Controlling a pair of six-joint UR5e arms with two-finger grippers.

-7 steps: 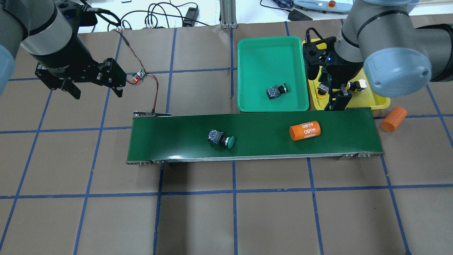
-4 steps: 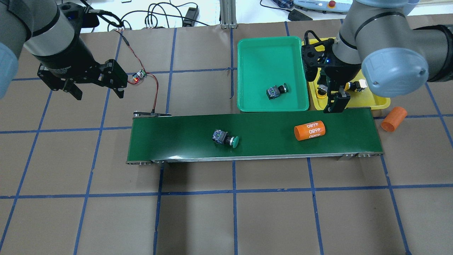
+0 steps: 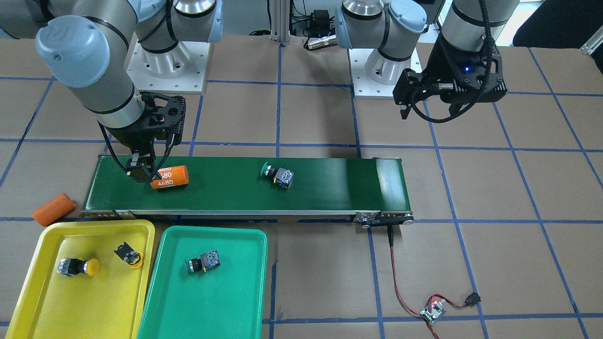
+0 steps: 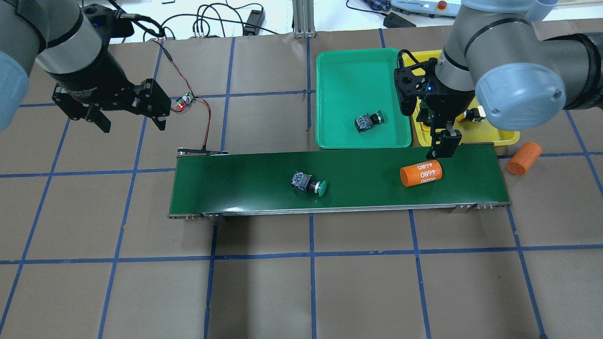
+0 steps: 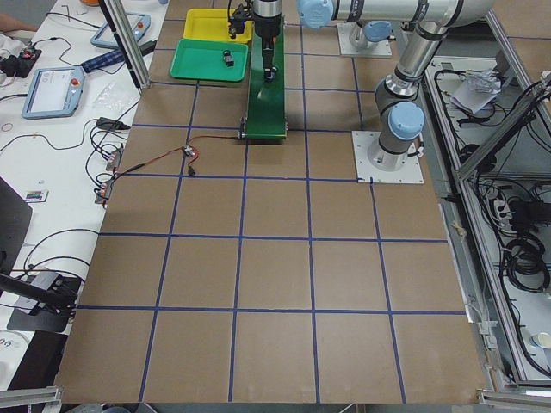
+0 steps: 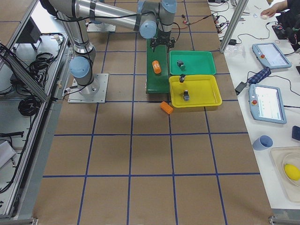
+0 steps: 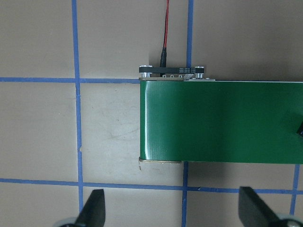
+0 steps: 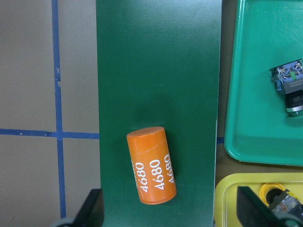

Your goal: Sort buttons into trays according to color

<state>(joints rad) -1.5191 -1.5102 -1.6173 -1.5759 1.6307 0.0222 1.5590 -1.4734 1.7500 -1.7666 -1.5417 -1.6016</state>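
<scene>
A green button (image 4: 309, 183) (image 3: 278, 175) lies on its side mid-belt. Another green button (image 4: 368, 120) (image 3: 203, 262) (image 8: 290, 85) rests in the green tray (image 4: 358, 75) (image 3: 212, 306). In the yellow tray (image 3: 94, 306) (image 4: 499, 135) lie two yellow buttons (image 3: 77, 266) (image 3: 127, 254). My right gripper (image 4: 438, 136) (image 3: 143, 162) (image 8: 173, 215) hangs open and empty over the belt's far edge, beside the tray corners. My left gripper (image 4: 131, 123) (image 7: 173, 213) is open and empty above the table, off the belt's left end.
On the dark-green conveyor belt (image 4: 245, 179), an orange cylinder marked 4680 (image 4: 420, 173) (image 8: 151, 165) lies just below my right gripper. Another orange cylinder (image 4: 524, 158) lies on the table past the belt's right end. A small circuit board (image 4: 183, 101) with a red wire sits near my left gripper.
The green button and the 4680 cylinder have travelled rightward along the belt. My right gripper has moved from over the yellow tray toward the belt. The left gripper shifted slightly.
</scene>
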